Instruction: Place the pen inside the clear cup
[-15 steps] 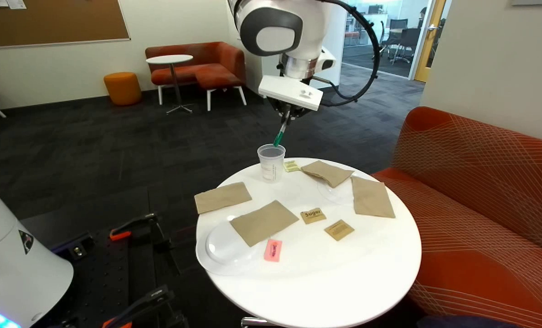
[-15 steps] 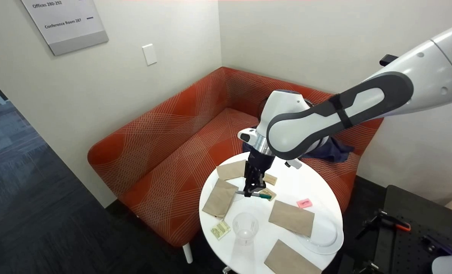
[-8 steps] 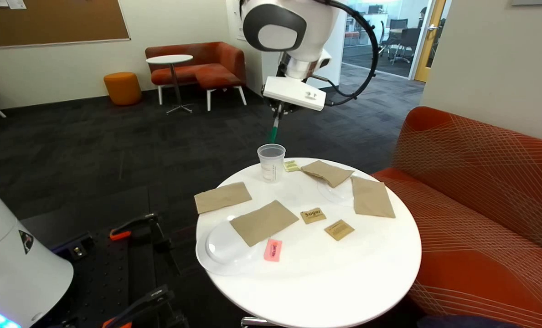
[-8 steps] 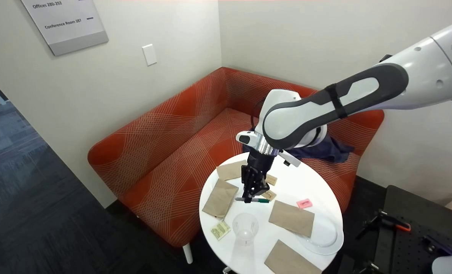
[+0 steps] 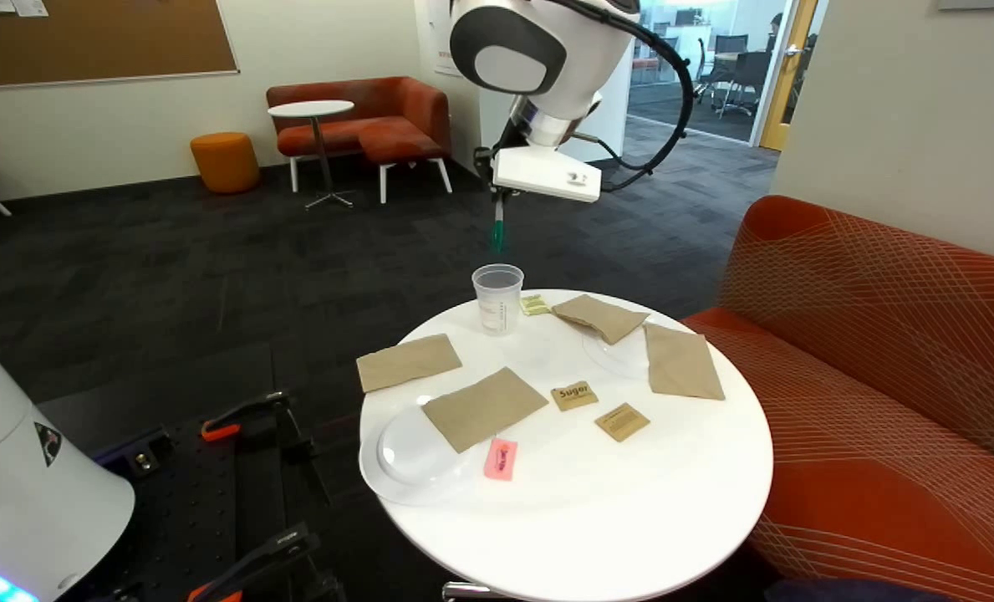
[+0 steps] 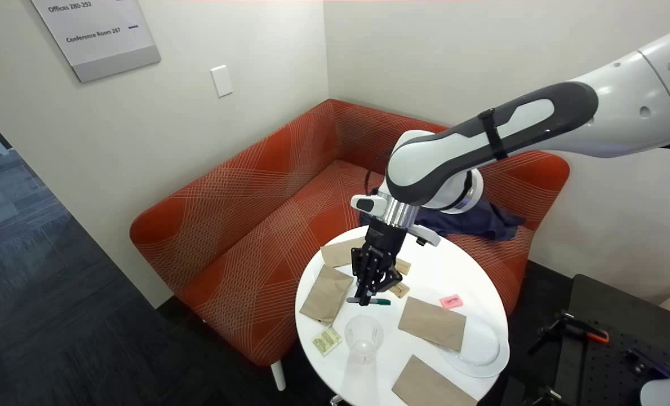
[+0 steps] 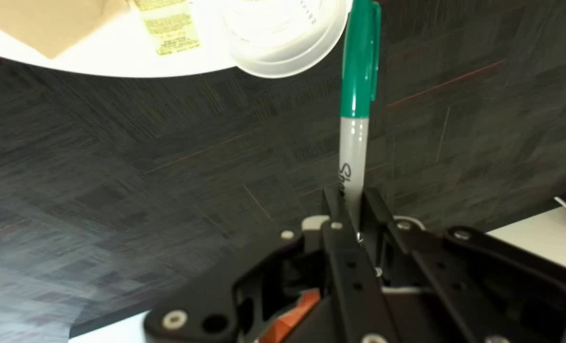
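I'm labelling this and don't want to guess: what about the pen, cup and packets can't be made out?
Pen: part of its lettering, hidden by the pincer in the wrist view.
Clear cup: print too small to read in an exterior view; cut off by the wrist view's top edge.
Yellow packet: small print blurred in the wrist view.
Pink packet: lettering too small in both exterior views.

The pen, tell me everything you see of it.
The pen looks like plastic: a shiny green cap in place with a side clip, and a pale gray barrel bearing partly hidden black lettering. The hand grips the barrel, in the air, apart from the cup. The cap points away from the hand; exact tilt is unclear.
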